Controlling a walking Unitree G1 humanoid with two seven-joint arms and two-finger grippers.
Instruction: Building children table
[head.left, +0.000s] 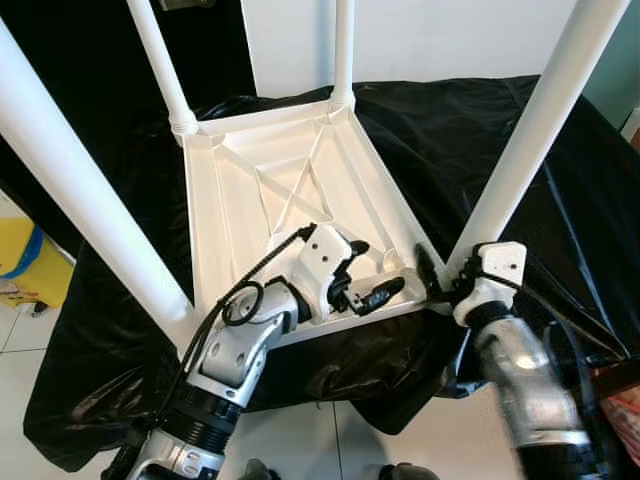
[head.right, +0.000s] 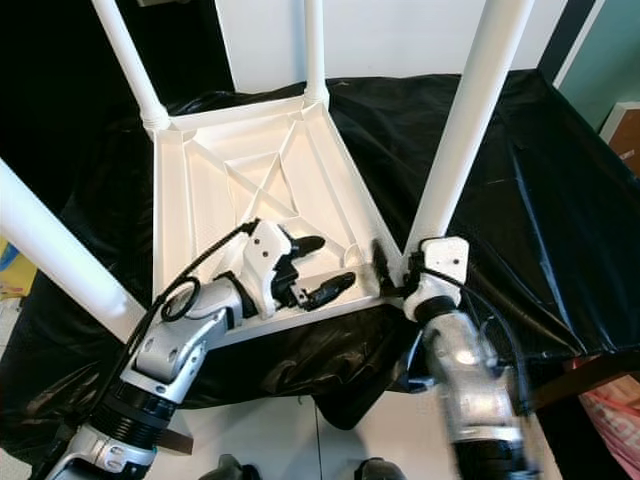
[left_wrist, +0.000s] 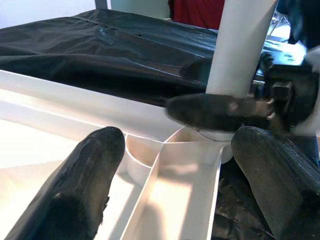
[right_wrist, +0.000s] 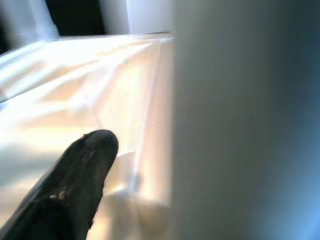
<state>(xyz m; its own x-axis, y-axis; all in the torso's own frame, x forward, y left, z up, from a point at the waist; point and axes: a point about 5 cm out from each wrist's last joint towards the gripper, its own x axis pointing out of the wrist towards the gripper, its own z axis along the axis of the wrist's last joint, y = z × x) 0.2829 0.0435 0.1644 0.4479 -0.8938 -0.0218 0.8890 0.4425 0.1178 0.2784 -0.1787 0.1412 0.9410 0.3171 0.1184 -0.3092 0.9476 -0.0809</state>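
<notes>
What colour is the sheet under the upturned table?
Black sheet, glossy and wrinkled; clearest in the left eye view.

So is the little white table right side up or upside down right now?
Upside down. The white table lies with its ribbed underside up on the black cover, its legs pointing upward.

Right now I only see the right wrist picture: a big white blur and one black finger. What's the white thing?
Observer: It's a table leg. The right gripper is at its base.
Operator: Is the table standing up?
Observer: No. The white table lies upside down on a black sheet, with four legs pointing up.
Operator: Where's my other gripper?
Observer: The left gripper is open inside the table's underside, pointing at that same corner.
</notes>
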